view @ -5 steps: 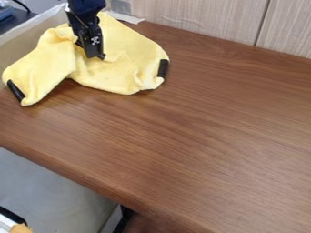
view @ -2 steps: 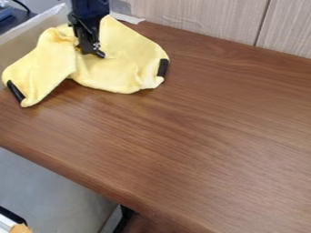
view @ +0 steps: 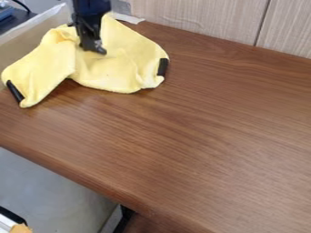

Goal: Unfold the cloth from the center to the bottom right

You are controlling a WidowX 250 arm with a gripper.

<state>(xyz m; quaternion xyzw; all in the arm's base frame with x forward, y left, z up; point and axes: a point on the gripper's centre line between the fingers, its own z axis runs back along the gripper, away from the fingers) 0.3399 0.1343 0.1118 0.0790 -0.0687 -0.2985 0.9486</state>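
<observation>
- We see the yellow cloth (view: 115, 75) at the top left of the brown surface (view: 194, 127). It is bent and bumpy, so we think the job is not done.
- Some of it is spread out: the right part lies quite wide, with a black strip (view: 163, 67) at its side. The left part sticks out like a wing, with a black strip (view: 15, 91) near its tip.
- We can see a fold between those two parts, and a bunched-up bit near the top. Those look like the bits left to open.
- The black pincer (view: 95, 48) points down at the middle of the cloth. We cannot tell if it is open or closed, or if it has hold of any cloth.
- No part of the cloth reaches the bottom right of the surface. So we think the big pull that way is left to do.
- We guess we are near the start. The pincer is at a good spot to pick up the middle.
- Next, we would want a good grip on the top layer, then a slow pull down and to the right. If we grab too many layers, the whole cloth may slide and stay folded.
</observation>
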